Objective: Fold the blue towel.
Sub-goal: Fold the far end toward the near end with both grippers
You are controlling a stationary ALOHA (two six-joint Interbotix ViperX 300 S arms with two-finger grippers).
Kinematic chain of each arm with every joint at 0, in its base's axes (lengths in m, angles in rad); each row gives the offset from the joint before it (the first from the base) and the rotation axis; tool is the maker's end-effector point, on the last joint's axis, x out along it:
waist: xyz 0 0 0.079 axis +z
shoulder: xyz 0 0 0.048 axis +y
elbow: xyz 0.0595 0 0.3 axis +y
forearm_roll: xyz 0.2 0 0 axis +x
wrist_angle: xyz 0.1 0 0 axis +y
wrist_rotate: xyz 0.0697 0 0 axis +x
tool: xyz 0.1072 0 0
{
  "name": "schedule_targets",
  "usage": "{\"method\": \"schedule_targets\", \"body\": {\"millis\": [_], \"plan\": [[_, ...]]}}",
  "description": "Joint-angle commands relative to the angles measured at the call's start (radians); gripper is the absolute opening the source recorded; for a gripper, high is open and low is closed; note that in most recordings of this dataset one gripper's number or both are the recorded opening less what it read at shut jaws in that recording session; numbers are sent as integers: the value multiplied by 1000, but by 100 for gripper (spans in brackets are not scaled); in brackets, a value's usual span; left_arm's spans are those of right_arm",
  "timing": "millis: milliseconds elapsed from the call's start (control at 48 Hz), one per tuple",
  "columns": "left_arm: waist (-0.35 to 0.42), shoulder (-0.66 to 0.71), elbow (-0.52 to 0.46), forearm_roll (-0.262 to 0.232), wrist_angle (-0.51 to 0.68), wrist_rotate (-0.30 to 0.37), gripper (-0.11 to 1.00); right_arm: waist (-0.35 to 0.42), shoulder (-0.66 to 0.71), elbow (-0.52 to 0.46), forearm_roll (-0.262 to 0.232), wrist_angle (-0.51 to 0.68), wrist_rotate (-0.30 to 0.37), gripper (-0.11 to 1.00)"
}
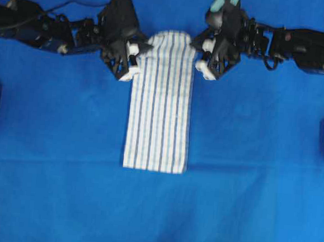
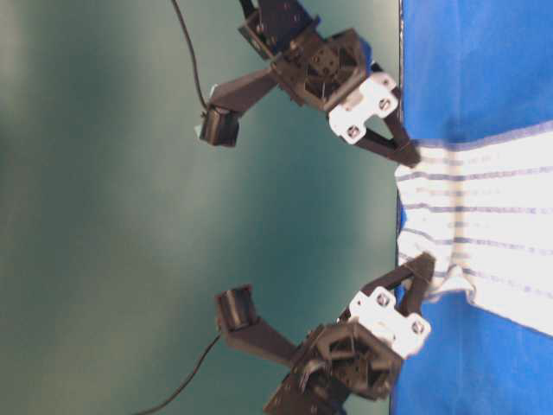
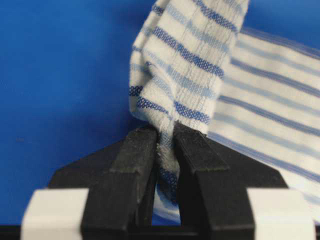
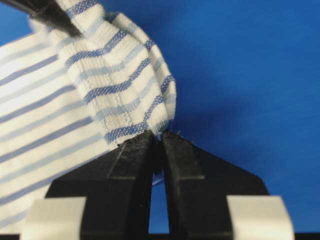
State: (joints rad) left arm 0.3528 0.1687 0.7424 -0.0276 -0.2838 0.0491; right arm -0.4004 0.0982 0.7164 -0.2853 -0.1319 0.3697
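Both arms are up at the far end of the desk [image 1: 43, 201], which is draped in plain blue, and the towel [image 1: 159, 115] runs as a long striped strip down the middle. From overhead its near end lies flat and square on the blue cover, while its far end sits between the two tools.

Left tool [image 1: 134, 56] first: it's at the towel's far left corner, and the wrist view leaves no doubt. The two black fingers [image 3: 135, 160] are squeezed together with a bunch of striped cloth pinched between them, the fabric rising out of the grip and folding over. Jaws nearly closed, towel corner clamped.

Right tool [image 1: 200, 59] mirrors it on the far right corner. Its wrist view shows the black fingers [image 4: 177, 160] meeting at the tips with the towel's edge caught right there, the cloth puckered and standing up above them. Only a thin gap shows lower down between the fingers.

From table level you can see both tools side on, the left tool [image 2: 421, 268] and the right tool [image 2: 408, 154], each with its tip on one corner of the towel's end [image 2: 484, 216]. That end is held up off the blue cover and sags slightly between the two grips. The rest of the towel trails away flat across the desk.
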Motion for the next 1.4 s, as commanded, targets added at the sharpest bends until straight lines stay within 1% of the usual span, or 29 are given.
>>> {"method": "schedule_targets", "body": {"millis": [0,104,209,313,542,667,709,897,1209,1376], "plan": [[-41,-58,18,0,-3,-2,6,57,-49,21,6,-5,2,7],[-94,-92,48,0,0,-2,6,121,-72,54,12,-6,2,7],[-143,-117,67,0,17,-3,6,186,-95,80,29,-8,2,7],[-213,-133,80,-2,46,-3,6,239,-109,97,46,-6,2,7],[-351,-133,95,-3,66,-5,6,356,-114,106,89,0,2,7],[-408,-133,98,-9,66,-18,6,397,-114,107,112,8,2,7],[-419,-132,98,-8,66,-32,6,411,-112,107,123,9,2,7],[-445,-129,97,-8,69,-84,6,443,-110,107,129,14,2,7],[-446,-95,92,-8,34,-86,6,451,-103,92,130,58,2,7],[-446,-86,91,-8,31,-94,6,462,-91,77,130,60,2,7]]}}
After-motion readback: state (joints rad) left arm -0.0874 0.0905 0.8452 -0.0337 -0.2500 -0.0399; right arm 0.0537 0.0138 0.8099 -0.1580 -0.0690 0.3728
